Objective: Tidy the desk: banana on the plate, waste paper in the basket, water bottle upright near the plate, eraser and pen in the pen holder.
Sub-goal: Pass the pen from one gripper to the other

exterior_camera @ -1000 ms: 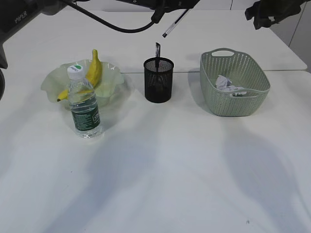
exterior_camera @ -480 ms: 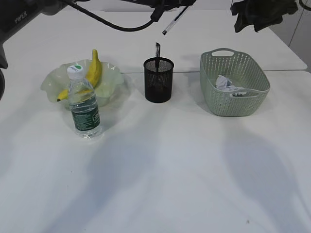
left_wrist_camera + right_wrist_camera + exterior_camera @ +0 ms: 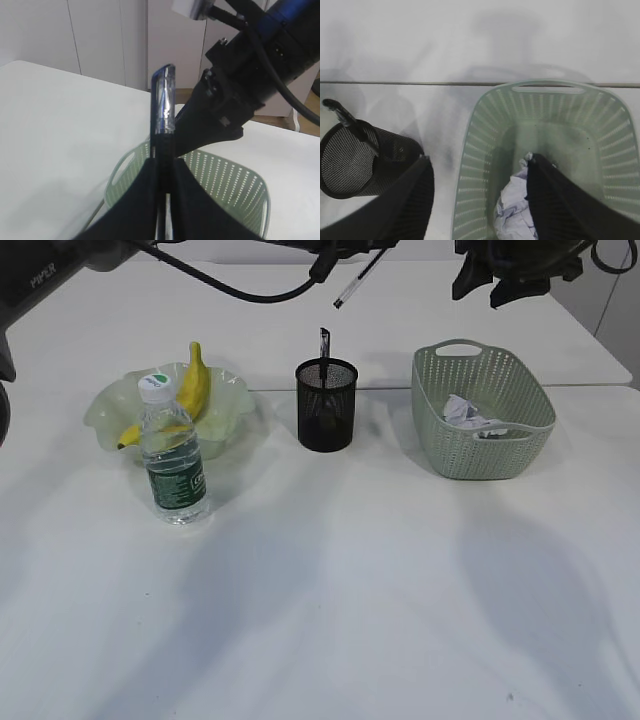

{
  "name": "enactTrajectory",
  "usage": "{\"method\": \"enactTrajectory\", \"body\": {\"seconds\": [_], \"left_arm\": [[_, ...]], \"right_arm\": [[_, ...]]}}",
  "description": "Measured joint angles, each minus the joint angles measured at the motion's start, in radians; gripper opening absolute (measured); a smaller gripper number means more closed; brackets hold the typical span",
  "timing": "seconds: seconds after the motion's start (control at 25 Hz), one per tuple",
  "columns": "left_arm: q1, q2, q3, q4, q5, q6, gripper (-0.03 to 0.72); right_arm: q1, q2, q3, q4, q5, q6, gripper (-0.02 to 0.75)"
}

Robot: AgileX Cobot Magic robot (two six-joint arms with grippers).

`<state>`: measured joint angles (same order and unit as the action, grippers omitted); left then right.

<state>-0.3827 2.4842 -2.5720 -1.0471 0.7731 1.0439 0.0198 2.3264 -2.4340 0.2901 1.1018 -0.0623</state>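
Now, step in hand: the last pen (image 3: 358, 281) goes to the pen holder (image 3: 326, 405); it hangs tilted in the air, above and a little behind the cup.
Next move, as I judge it: bring the tip over the cup's mouth, stand the pen more upright, lower, then let go.
Plate (image 3: 225, 410): holds the banana (image 3: 192, 386); the water bottle (image 3: 173, 453) stands upright just in front of it.
Left gripper (image 3: 163, 165): fingers pressed together, pinching the pen's barrel, cap end sticking out.
Pen holder contents: one pen (image 3: 324, 344) already stands in it; the eraser cannot be made out through the mesh.
Basket (image 3: 500, 455): the waste paper (image 3: 468, 413) lies inside.
Right gripper (image 3: 479, 200): fingers spread, holding nothing, hovering high over the basket's near-left edge.
Desk (image 3: 340, 580): otherwise bare in front.
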Motion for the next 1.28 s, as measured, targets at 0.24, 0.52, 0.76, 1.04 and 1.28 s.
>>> {"method": "enactTrajectory", "body": {"seconds": [0.24, 0.52, 0.76, 1.04, 1.28], "left_arm": [[0.0, 0.0, 0.0, -0.001, -0.025, 0.001, 0.013], [0.0, 0.0, 0.0, -0.001, -0.028, 0.002, 0.013], [0.0, 0.0, 0.0, -0.001, -0.028, 0.004, 0.013], [0.0, 0.0, 0.0, -0.001, -0.051, 0.004, 0.013], [0.0, 0.0, 0.0, -0.002, -0.055, 0.004, 0.013]], "right_arm": [[0.0, 0.0, 0.0, 0.044, 0.022, 0.016, 0.442], [-0.003, 0.0, 0.0, 0.089, 0.024, 0.023, 0.442], [-0.044, 0.0, 0.0, 0.23, 0.024, 0.02, 0.442], [-0.094, 0.0, 0.0, 0.488, 0.03, -0.065, 0.442], [-0.096, 0.0, 0.0, 0.668, 0.04, -0.125, 0.442]]}}
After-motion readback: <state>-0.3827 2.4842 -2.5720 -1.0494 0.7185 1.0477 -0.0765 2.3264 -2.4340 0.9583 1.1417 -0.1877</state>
